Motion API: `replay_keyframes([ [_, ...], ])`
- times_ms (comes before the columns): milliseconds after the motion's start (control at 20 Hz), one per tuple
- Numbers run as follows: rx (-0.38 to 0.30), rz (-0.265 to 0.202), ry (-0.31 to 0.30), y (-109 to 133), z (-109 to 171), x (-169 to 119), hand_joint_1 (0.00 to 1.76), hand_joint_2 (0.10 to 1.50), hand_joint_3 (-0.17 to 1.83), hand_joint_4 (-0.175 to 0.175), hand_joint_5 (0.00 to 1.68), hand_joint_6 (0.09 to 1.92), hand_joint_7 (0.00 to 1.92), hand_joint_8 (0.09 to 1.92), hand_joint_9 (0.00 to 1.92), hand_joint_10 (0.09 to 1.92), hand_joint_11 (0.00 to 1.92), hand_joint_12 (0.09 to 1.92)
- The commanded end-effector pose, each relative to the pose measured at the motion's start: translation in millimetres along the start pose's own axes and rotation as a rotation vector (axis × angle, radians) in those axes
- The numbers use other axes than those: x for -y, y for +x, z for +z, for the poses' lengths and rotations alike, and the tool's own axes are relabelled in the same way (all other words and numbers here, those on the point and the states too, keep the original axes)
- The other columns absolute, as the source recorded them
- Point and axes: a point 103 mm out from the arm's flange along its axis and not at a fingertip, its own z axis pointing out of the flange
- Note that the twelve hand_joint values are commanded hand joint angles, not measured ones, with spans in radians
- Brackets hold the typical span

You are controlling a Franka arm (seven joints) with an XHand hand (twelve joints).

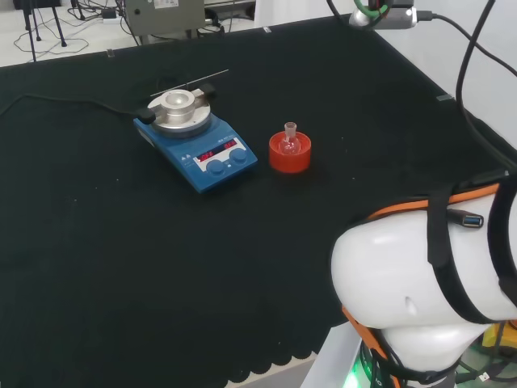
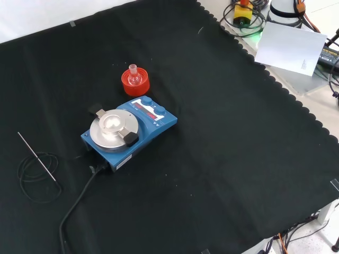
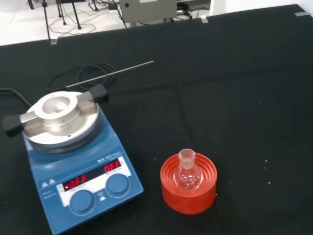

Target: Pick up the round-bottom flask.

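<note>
Hand: I cannot tell whether it is open or closed. In the head view the arm's white link (image 1: 412, 275) stands at the near right, wrapped with black straps and orange trim.

The flask (image 1: 290, 139), small and of clear glass, sits upright in a red ribbed stand (image 1: 289, 159) with its short neck pointing up. In the head view it is near the middle of the black cloth (image 1: 121, 267), just right of a blue hotplate (image 1: 212, 158) and apart from it. In the front view the flask (image 2: 134, 75) and stand (image 2: 135, 85) lie farther off than the hotplate (image 2: 156, 120).

The hotplate has a round metal top, two blue knobs and a red lit display in two fields. Small white print sits between the fields and a small white mark at the panel's corner, seen closest in the wrist view (image 3: 93, 183). A black cable runs from its body.

A thin metal rod (image 2: 37, 156) lies on the cloth left of the hotplate in the front view, across a coil of black wire (image 2: 32, 177).

A white sheet of paper (image 2: 288, 47) with small print lies off the cloth at the far right of the front view.
</note>
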Motion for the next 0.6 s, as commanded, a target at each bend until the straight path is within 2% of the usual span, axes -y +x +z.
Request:
replay_keyframes([
  [50,-0.004,0.011,-0.004,-8.8,15.8,-32.3,0.05,1.30,0.23,-0.024,0.24,0.09,0.03,0.42,0.07,0.62,0.00,0.90],
  [600,-0.016,0.028,0.028,-15.0,55.8,-84.8,0.15,1.26,0.20,-0.026,0.24,0.09,0.04,0.43,0.10,0.63,0.00,0.90],
])
